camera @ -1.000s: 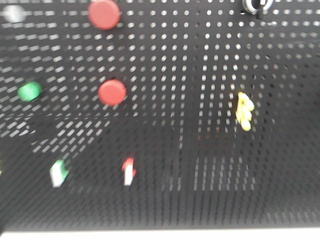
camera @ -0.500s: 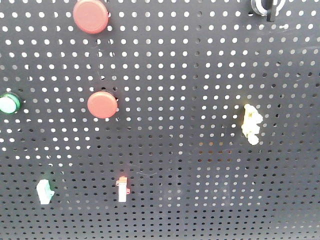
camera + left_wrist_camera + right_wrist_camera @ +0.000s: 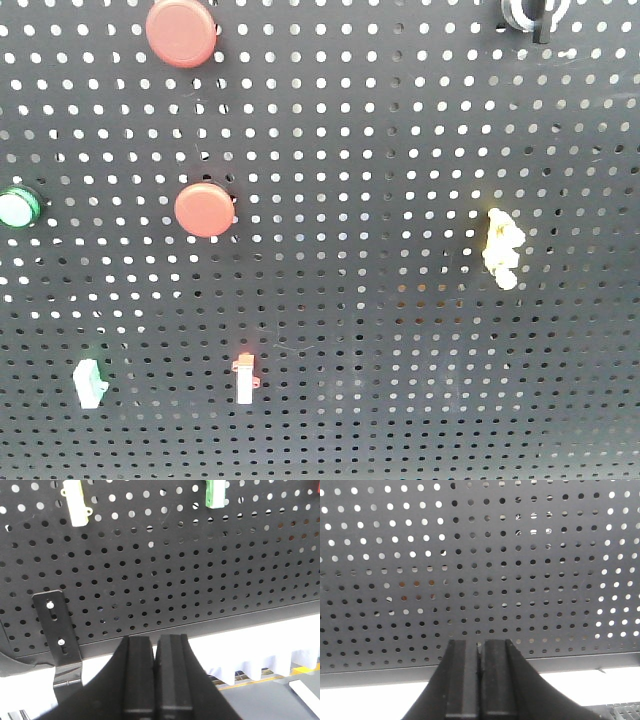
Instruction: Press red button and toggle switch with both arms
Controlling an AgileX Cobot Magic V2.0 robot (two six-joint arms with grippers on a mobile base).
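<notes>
Along the upper edge of the black perforated panel (image 3: 400, 150), the red button (image 3: 181, 32) is sitting toward the left corner and the toggle switch (image 3: 532, 14) toward the right corner. Near the lower edge, the left gripper (image 3: 155, 642) and right gripper (image 3: 481, 645) are hovering, jaws pressed together on nothing.

Bare pegboard (image 3: 350, 120) between red button (image 3: 181, 32) and toggle switch (image 3: 522, 12); yellow piece (image 3: 502, 248) juts below switch.
</notes>
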